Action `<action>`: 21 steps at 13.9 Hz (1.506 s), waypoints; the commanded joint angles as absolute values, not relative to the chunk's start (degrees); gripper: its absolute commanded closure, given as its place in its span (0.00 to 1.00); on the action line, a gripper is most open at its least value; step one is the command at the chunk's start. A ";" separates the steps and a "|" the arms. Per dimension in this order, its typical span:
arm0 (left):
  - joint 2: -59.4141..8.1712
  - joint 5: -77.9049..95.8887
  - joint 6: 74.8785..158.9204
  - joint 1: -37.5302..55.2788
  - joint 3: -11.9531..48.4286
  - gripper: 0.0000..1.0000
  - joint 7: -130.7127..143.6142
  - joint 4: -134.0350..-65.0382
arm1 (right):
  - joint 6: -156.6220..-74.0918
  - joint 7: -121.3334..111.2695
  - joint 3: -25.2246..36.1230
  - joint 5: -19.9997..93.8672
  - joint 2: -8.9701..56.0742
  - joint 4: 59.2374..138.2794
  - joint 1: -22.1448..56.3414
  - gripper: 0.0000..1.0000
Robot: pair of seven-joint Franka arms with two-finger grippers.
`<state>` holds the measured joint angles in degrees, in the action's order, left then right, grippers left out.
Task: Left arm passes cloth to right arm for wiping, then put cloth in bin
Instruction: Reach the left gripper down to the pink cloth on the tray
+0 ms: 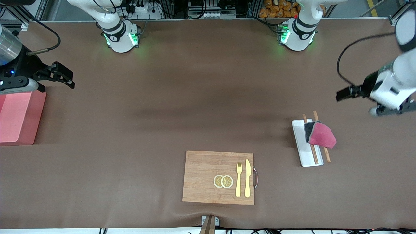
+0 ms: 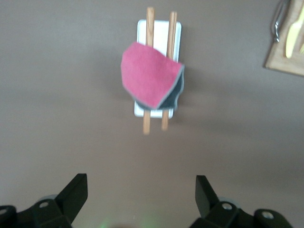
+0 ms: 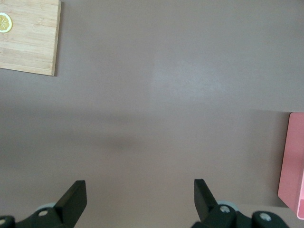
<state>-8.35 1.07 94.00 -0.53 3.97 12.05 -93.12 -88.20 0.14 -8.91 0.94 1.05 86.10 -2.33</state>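
Soft folded cloth [image 1: 320, 134] drapes flat tray [image 1: 302, 149]; thin-walled rectangular bin [image 1: 19, 117] apart.

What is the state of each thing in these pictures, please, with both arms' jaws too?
cloth: folded, draped over the chopsticks and tray, not held.
chopsticks: lying across the white tray, partly under the cloth.
bin: at the right arm's end of the table, contents not visible.
left gripper: jaws open, empty, up in the air near the cloth.
right gripper: jaws open, empty, beside the bin.
fork, knife, lemon slices: lying flat on the cutting board.
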 commanded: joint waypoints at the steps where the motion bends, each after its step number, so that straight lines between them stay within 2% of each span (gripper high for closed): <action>1: -14.13 -0.09 99.20 -0.97 3.96 0.00 11.51 -91.32 | -88.15 0.70 -9.32 0.53 1.06 85.43 -2.90 0.00; 4: -19.58 -0.17 105.19 0.09 3.96 0.00 11.69 -91.06 | -88.15 0.70 -9.23 0.61 1.05 85.43 -2.99 0.00; 8: -24.16 -2.71 107.75 0.53 4.04 0.00 14.84 -91.14 | -88.07 0.79 -9.14 0.62 1.05 85.43 -3.25 0.00; 11: -25.57 -5.53 107.84 1.40 4.31 0.08 18.54 -91.32 | -88.15 0.79 -9.14 0.62 1.32 85.78 -3.43 0.00; 17: -28.03 -5.54 109.51 0.44 4.22 0.14 18.63 -91.49 | -87.89 0.79 -9.14 0.62 1.14 85.52 -3.43 0.00; 21: -29.27 -5.54 109.95 0.35 3.96 0.25 18.63 -91.41 | -87.89 0.70 -9.14 0.53 1.05 85.43 -3.43 0.00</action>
<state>-28.45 -4.25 109.36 0.18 4.03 17.65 -92.41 -88.28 0.14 -8.55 0.94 1.23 86.07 -2.67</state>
